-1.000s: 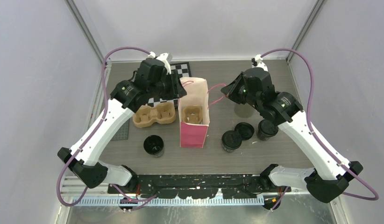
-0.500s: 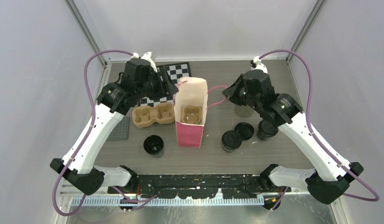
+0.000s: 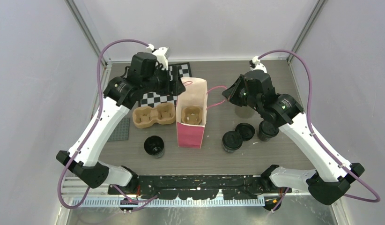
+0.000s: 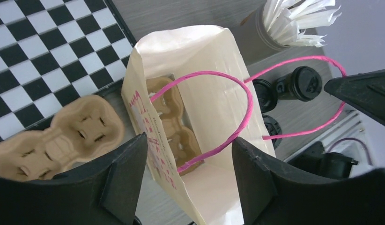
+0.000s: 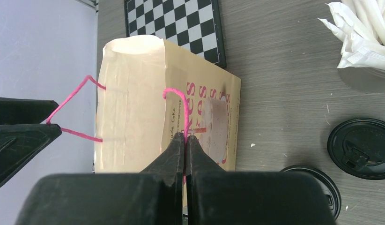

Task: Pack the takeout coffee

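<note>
The paper bag (image 3: 193, 115) stands open mid-table with a pulp tray (image 3: 192, 116) inside it. My right gripper (image 5: 186, 137) is shut on the bag's pink right handle (image 5: 177, 96), holding it out to the right. My left gripper (image 4: 189, 173) hangs open over the bag's left rim, and the other pink handle (image 4: 214, 75) lies loose between its fingers. The takeout coffee stays on the table: an open black cup (image 3: 154, 146) to the bag's left, a lidded cup (image 3: 232, 141), a loose lid (image 3: 245, 131) and another black cup (image 3: 268, 130) to its right.
A second brown pulp tray (image 3: 154, 116) lies left of the bag, partly on a chessboard (image 3: 174, 75). A grey cup of white sticks (image 5: 364, 42) stands behind the cups, under my right gripper. A small dark plate (image 3: 120, 131) lies at the left.
My left gripper has opened and let go of the bag's left handle. The bag's top has settled slightly. The right gripper keeps its hold.
</note>
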`<move>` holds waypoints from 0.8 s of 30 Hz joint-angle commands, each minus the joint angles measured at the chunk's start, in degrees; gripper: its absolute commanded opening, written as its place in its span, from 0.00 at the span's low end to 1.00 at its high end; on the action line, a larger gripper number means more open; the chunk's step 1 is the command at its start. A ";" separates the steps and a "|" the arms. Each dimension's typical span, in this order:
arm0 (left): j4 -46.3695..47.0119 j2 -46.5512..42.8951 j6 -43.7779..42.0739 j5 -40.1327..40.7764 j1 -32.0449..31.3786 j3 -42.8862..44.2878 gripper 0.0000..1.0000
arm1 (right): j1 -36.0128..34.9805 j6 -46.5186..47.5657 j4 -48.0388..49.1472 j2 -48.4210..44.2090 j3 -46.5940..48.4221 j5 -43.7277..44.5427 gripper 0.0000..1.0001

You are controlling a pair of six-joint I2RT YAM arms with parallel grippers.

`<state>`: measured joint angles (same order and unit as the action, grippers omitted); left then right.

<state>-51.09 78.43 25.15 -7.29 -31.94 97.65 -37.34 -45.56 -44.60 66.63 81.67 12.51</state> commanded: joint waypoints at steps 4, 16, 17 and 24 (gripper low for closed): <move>-1.10 1.63 -15.40 14.58 -9.21 7.76 0.73 | -0.12 0.87 1.71 -0.31 1.50 -0.97 0.00; -3.64 7.51 -26.25 27.66 -17.91 14.42 0.82 | -0.13 0.47 1.44 -0.45 0.79 -1.46 0.00; -3.83 8.46 -27.19 28.30 -18.43 15.18 0.83 | -0.10 0.38 1.44 -0.45 0.82 -1.51 0.00; -8.59 13.30 -27.90 33.61 -20.17 22.02 0.63 | -0.16 0.04 0.79 -0.84 0.35 -0.74 0.00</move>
<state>-57.49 91.31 -0.51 22.22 -51.70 116.16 -37.34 -45.41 -44.62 66.63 81.65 11.27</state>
